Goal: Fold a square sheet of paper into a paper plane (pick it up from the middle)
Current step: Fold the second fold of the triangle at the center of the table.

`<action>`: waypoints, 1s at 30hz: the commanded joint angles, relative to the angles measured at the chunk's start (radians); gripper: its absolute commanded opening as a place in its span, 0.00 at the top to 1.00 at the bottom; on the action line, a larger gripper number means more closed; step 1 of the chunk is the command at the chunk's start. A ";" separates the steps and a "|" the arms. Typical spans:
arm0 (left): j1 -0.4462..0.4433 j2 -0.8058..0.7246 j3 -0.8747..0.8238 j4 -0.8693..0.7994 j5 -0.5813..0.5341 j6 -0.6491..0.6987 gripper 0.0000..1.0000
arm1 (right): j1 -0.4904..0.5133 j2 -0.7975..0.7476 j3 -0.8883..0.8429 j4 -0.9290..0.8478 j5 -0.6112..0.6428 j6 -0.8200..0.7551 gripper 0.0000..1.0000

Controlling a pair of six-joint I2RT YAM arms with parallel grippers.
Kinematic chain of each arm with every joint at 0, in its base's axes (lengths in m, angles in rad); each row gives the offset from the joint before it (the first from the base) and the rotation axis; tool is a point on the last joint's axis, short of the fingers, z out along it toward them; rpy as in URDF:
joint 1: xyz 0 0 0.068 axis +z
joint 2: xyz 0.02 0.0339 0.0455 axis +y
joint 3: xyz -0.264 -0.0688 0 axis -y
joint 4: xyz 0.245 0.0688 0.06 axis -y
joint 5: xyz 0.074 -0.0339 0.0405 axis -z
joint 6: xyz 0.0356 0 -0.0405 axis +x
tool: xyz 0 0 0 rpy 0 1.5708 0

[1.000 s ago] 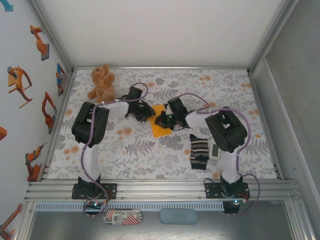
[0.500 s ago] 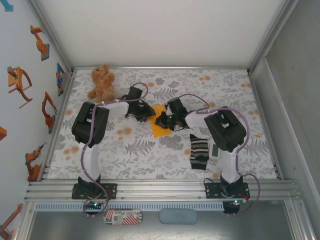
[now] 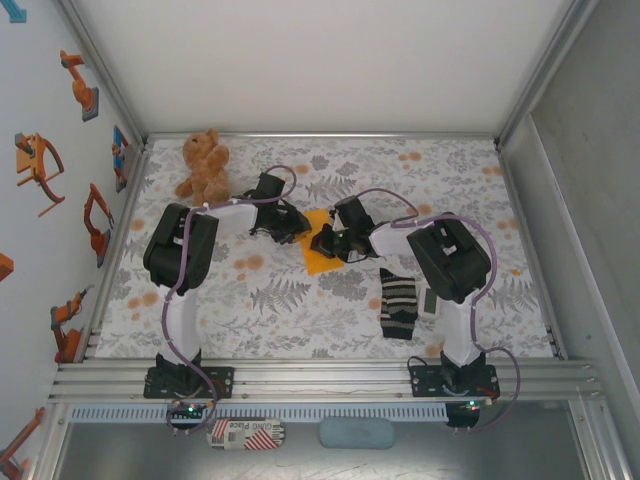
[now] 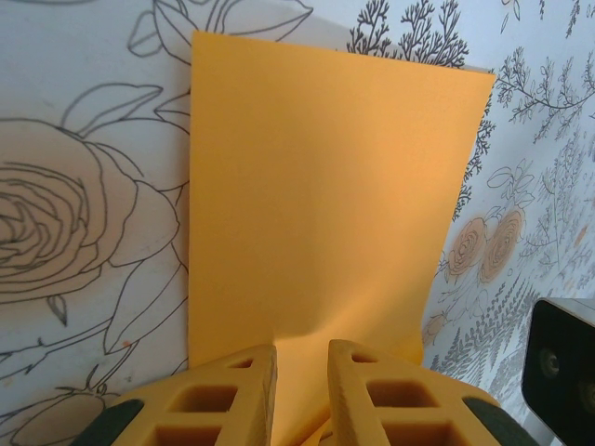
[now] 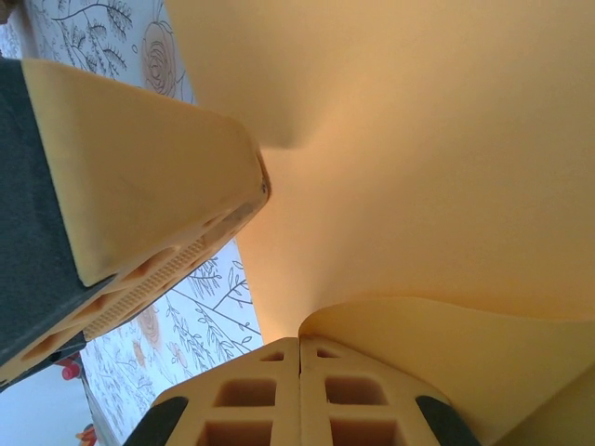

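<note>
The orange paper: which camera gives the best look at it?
Left wrist: the orange paper shows nearly whole, edges and far corners clear. Top external has a small, partly covered patch; right wrist, a curved close-up.

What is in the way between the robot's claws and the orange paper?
Nothing visible. The left gripper has the square sheet of paper between its fingers, and the right gripper is shut at its curled edge. The sock and teddy bear lie off to the sides.

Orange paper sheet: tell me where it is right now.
In the top external view the paper sheet lies near the middle of the table, between the left gripper and the right gripper, left of the striped sock.
</note>
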 commanded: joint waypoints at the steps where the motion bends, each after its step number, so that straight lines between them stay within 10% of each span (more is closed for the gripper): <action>1: 0.000 0.033 -0.003 -0.084 -0.035 0.020 0.78 | 0.006 0.002 0.017 0.033 0.006 0.008 1.00; 30: 0.000 0.035 -0.004 -0.084 -0.036 0.017 0.78 | 0.006 0.028 0.022 0.050 -0.001 0.034 1.00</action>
